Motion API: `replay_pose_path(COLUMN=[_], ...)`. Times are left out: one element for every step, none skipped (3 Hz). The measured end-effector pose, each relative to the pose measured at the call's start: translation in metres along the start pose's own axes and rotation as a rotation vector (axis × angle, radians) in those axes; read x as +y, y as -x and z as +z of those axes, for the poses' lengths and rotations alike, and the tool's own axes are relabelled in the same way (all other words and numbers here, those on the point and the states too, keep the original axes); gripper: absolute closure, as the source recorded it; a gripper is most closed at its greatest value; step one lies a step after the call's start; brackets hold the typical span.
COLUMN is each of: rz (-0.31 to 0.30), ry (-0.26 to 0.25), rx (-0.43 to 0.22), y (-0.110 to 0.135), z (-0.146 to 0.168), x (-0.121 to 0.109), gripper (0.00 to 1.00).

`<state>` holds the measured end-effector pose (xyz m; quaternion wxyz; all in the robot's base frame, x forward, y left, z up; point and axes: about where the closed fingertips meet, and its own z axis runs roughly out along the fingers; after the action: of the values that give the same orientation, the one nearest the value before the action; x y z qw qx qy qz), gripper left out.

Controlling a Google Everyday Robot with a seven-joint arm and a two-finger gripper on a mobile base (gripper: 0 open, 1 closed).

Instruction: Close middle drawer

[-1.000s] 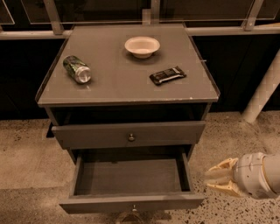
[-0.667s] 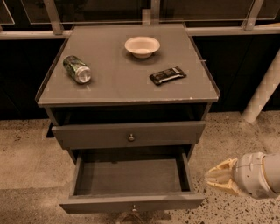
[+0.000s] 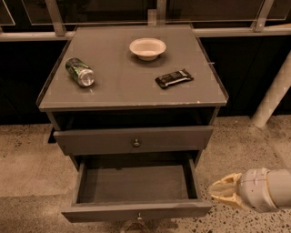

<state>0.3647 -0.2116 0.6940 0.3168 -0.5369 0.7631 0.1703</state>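
The claw [image 3: 218, 189], pinched together, is moving down beneath the bench's [image 3: 122, 88] front-right corner, leaving the middle drawer [image 3: 132, 184] hanging open.

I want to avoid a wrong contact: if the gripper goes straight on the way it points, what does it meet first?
Probably the right side wall of the open middle drawer, near its front corner. The gripper sits right of it, pointing left; depth is unclear.

A grey bench [image 3: 122, 88] stands on a speckled beige terrazzo floor [image 3: 27, 159] before dark glass panels [image 3: 104, 11] framed by pale rails [image 3: 241, 32], with a slanted white post [image 3: 273, 93] at the right under dim warm light.
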Motion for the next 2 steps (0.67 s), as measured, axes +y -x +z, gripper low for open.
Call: replay_pose_path(rz=[0.061, 0.127], ry=[-0.001, 0.017], rx=[-0.115, -0.201], y=[-0.049, -0.095], z=[0.046, 0.091], x=[0.001, -0.003], gripper=[1.00, 1.00])
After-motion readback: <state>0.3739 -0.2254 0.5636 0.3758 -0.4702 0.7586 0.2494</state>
